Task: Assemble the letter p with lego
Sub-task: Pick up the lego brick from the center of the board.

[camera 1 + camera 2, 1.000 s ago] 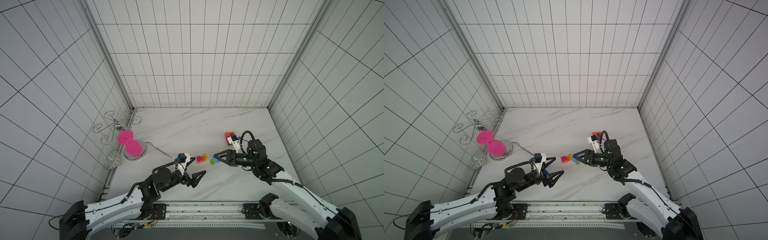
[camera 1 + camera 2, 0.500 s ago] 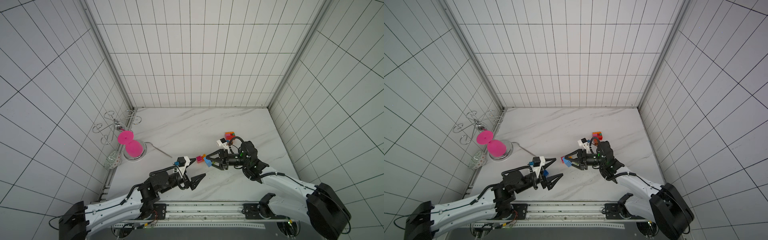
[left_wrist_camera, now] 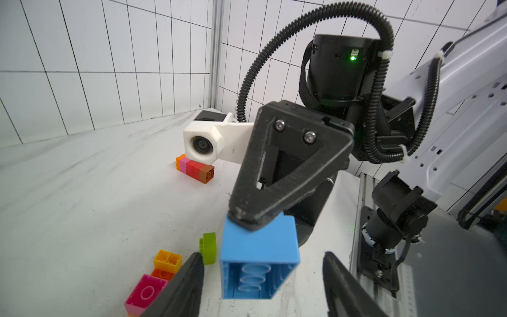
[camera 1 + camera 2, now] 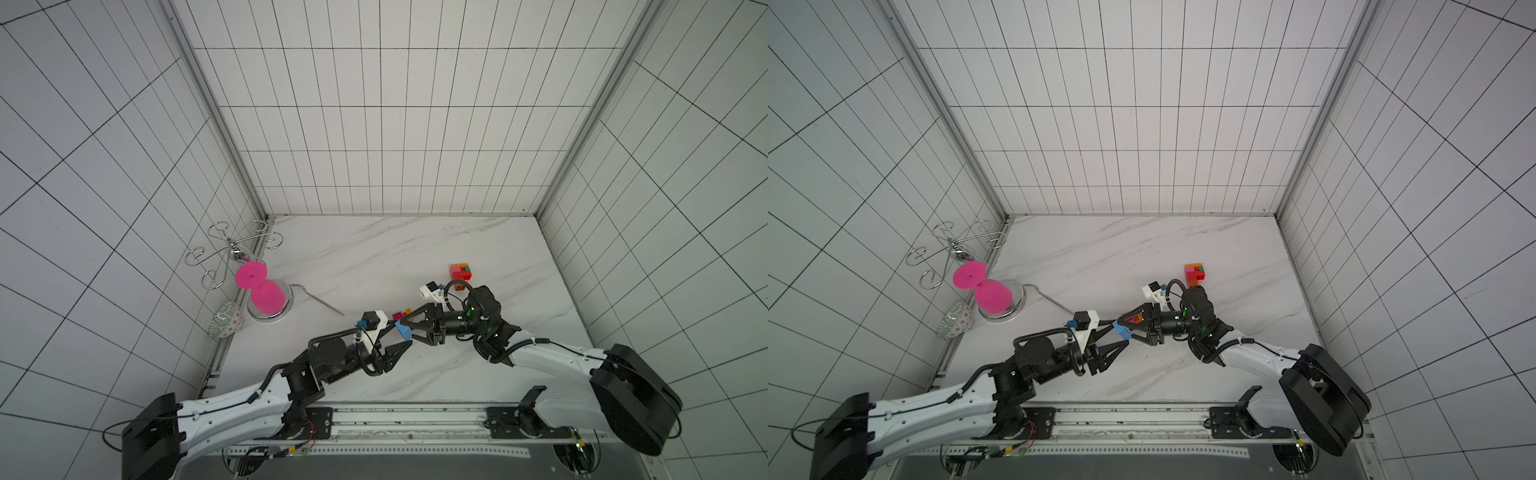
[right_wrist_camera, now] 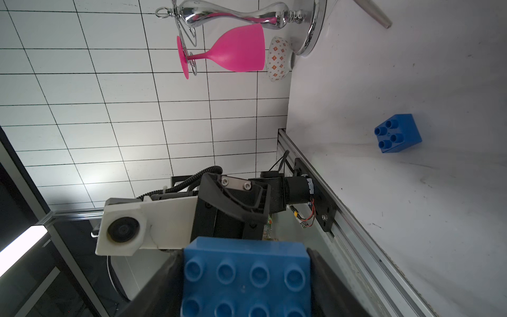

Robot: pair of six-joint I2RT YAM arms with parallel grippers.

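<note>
Clearly, light blue brick [image 3: 259, 247] clamped between right fingers [image 3: 274, 200], aloft over the worktop [image 3: 82, 192], hollow side turned to left fingers [image 3: 186, 285], set apart on either flank, seemingly not yet touching. Probably offered for a handover.

Near the middle of the frame the right gripper [image 4: 1125, 331] pinches a light blue brick [image 4: 1122, 333]. The left gripper [image 4: 1120, 335] meets it from the lower left, jaws spread beside it. A coloured brick stack [image 4: 1195, 273] lies further to the upper right.

White marble tabletop [image 4: 374, 257], joined bricks [image 3: 195, 168] (orange, pink, red, brown), loose bricks [image 3: 167, 259], dark blue brick [image 5: 397, 133]
</note>
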